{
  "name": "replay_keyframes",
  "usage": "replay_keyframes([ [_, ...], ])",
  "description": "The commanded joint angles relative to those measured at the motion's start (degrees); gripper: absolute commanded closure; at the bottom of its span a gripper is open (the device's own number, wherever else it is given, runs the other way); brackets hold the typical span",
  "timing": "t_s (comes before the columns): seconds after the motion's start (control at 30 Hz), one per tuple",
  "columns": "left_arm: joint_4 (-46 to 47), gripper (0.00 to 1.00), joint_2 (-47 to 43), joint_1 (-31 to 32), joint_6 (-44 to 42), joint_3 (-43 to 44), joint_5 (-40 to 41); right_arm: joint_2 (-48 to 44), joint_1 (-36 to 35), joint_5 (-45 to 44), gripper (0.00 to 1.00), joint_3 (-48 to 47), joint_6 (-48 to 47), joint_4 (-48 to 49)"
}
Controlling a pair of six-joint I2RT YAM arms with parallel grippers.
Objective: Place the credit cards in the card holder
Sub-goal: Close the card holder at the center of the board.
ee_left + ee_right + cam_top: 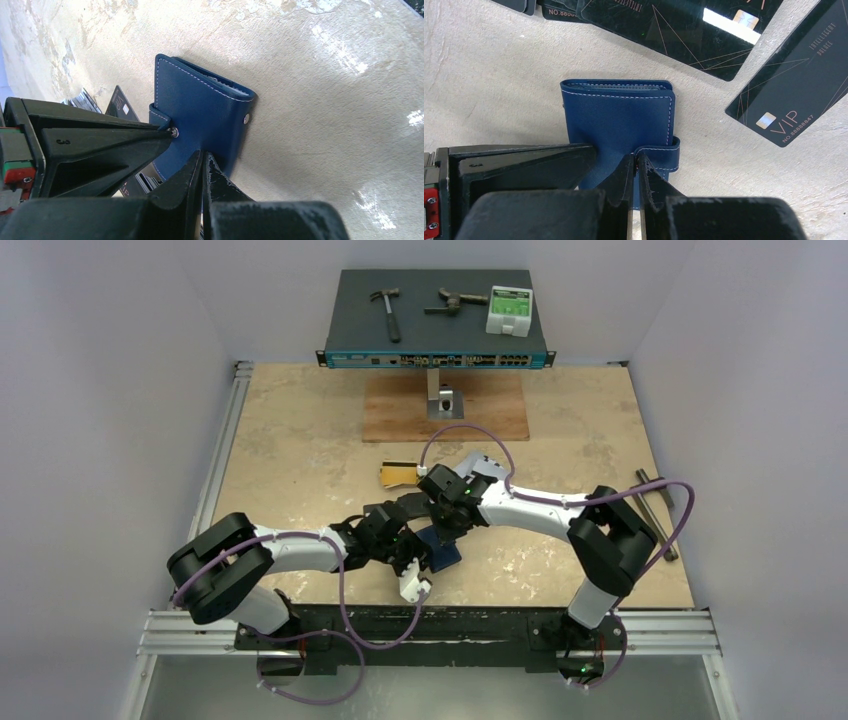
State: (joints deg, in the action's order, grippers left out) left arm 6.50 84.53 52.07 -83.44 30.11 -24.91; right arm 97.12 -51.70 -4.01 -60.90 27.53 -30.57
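Note:
The navy-blue card holder [619,120] lies folded on the table between both arms, and shows as a dark patch [443,548] in the top view. My right gripper [635,157] is shut on the holder's snap tab [664,152]. From the opposite side, my left gripper [204,156] is shut and rests on top of the holder's cover [200,110]. Black credit cards [674,25] lie flat just beyond the holder, one marked VIP [794,95]. A gold card [397,473] and a silver-grey one [470,462] lie farther back. A black card [120,102] shows behind the holder.
A network switch [435,320] on a stand sits at the back, carrying a hammer [388,312], a metal tool and a small white box [510,308]. Its stand rests on a wooden board [445,405]. Two metal rods [655,510] lie near the right edge.

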Motion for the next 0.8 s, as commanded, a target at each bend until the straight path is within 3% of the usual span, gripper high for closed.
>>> replay_keyframes([
  [0.0,-8.52,0.98,1.58,-0.42,2.40,-1.01,0.47,1.92,-0.15,-1.36,1.00,-0.09,-1.23,0.11],
  [0.77,-8.43,0.99,1.51,-0.44,2.75,-0.89,0.65,5.42,-3.67,-1.28,1.00,0.71,0.24,0.57],
])
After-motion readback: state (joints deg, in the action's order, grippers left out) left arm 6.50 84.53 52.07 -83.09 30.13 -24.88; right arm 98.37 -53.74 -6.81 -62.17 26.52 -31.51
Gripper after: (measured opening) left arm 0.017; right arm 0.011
